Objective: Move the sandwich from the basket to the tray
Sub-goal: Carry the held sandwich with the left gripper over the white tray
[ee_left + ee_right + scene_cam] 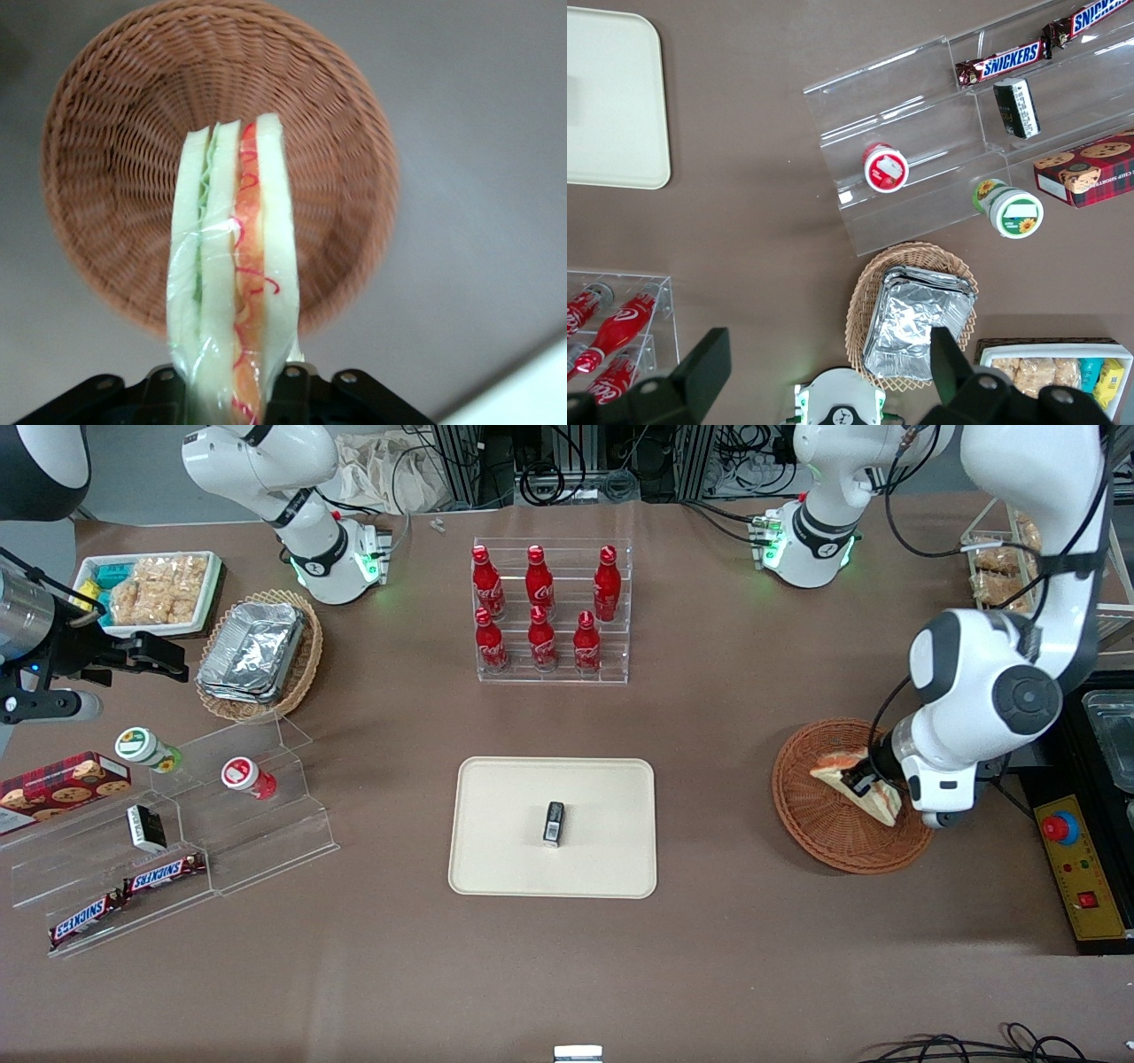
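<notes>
The sandwich [834, 767], a plastic-wrapped wedge of white bread with red-orange and green filling, is held over the reddish-brown wicker basket [824, 834] at the working arm's end of the table. My left gripper [862, 780] is shut on it. In the left wrist view the sandwich [235, 266] stands on edge between the black fingers [299, 391], with the basket [115, 177] underneath and nothing else in it. The cream tray [496, 850] lies mid-table, toward the parked arm from the basket.
A small dark box [554, 822] lies on the tray. A clear rack of red cola bottles [551, 615] stands farther from the camera than the tray. A yellow control box with a red button [1076, 859] sits beside the basket. Clear snack shelves [177, 824] stand toward the parked arm's end.
</notes>
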`<action>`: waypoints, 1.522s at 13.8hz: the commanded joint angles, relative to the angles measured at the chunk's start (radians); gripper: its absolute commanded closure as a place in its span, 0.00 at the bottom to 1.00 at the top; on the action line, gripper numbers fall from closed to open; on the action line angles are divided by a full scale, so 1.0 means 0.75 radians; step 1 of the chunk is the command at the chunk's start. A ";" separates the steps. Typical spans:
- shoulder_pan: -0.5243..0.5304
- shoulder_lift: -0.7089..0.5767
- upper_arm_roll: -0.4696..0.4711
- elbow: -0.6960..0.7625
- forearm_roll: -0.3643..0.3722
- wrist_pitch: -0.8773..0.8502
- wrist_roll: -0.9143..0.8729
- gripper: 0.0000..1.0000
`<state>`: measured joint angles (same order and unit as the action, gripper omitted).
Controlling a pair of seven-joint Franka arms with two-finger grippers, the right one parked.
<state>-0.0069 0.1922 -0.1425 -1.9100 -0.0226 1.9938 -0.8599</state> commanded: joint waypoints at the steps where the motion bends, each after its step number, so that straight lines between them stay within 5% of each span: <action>1: -0.080 0.032 -0.094 0.151 0.042 -0.134 0.015 1.00; 8: -0.219 0.255 -0.282 0.327 -0.040 -0.002 0.463 1.00; 16: -0.402 0.582 -0.276 0.405 0.134 0.374 0.359 1.00; 19: -0.414 0.686 -0.276 0.442 0.375 0.411 0.363 1.00; 21: -0.416 0.736 -0.276 0.456 0.437 0.460 0.351 1.00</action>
<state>-0.3046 0.6874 -0.3562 -1.6240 0.2543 2.3164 -0.5791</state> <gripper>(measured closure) 0.797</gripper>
